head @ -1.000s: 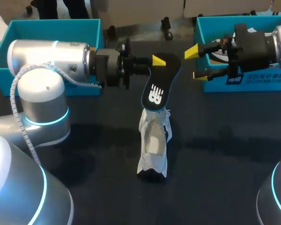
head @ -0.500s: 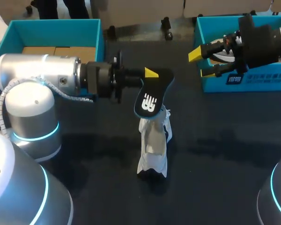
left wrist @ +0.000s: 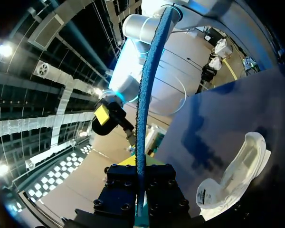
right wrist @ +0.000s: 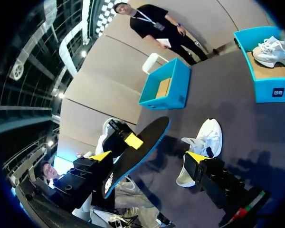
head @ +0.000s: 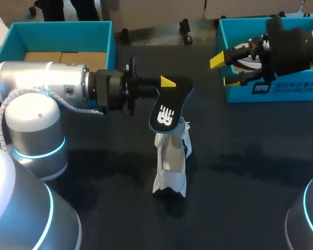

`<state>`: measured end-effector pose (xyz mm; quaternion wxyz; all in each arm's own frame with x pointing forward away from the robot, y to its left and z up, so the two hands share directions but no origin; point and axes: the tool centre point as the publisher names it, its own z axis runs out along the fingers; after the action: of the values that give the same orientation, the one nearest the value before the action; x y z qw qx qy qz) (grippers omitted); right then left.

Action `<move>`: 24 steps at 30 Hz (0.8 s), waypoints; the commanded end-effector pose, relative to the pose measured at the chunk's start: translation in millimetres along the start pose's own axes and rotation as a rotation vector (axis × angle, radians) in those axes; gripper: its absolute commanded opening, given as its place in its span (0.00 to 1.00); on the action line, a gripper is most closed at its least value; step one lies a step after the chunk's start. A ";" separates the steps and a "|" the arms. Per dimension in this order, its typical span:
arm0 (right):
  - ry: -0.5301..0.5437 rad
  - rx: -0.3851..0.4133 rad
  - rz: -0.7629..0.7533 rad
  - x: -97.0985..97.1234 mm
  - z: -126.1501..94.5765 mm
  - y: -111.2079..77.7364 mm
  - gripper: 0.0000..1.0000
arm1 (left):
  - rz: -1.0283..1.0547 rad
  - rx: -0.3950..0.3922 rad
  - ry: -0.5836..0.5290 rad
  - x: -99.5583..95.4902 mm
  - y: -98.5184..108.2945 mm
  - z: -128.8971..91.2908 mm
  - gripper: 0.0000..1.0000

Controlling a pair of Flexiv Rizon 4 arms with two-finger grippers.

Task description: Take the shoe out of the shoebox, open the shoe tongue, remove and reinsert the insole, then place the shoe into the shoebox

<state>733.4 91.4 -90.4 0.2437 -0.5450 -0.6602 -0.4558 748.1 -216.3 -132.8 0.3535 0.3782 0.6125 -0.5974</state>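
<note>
My left gripper is shut on the toe end of a black insole with a white logo, holding it in the air just above the white shoe. The shoe stands on the dark table, its opening facing up. In the left wrist view the insole shows edge-on between the fingers of that gripper, with the shoe lying beside it. My right gripper hangs open and holds nothing, in front of the right shoebox. From the right wrist, its gripper faces the insole and the shoe.
A blue shoebox stands at the back left, its cardboard floor showing. The right shoebox holds another white shoe. Bare dark table lies around the shoe in the middle.
My left arm drew back to the left and brought the insole with it. The right gripper rose a little, then both arms kept still.
</note>
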 end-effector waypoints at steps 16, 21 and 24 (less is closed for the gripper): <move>-0.200 0.169 -0.313 1.3 8.4 0.1 1.00 | -0.164 0.100 0.050 -4.0 7.7 -6.6 0.00; -0.239 0.226 -0.456 -1.2 16.1 -0.6 1.00 | -0.195 0.111 0.045 -4.7 3.6 -9.7 0.00; -0.252 0.261 -0.528 -0.9 18.8 -2.9 1.00 | -0.214 0.108 0.049 -5.2 2.5 -10.1 0.00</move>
<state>727.3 99.6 -102.3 0.0949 -0.3881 -0.8385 -0.3705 754.5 -207.5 -130.5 0.2544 0.3448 0.6217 -0.6557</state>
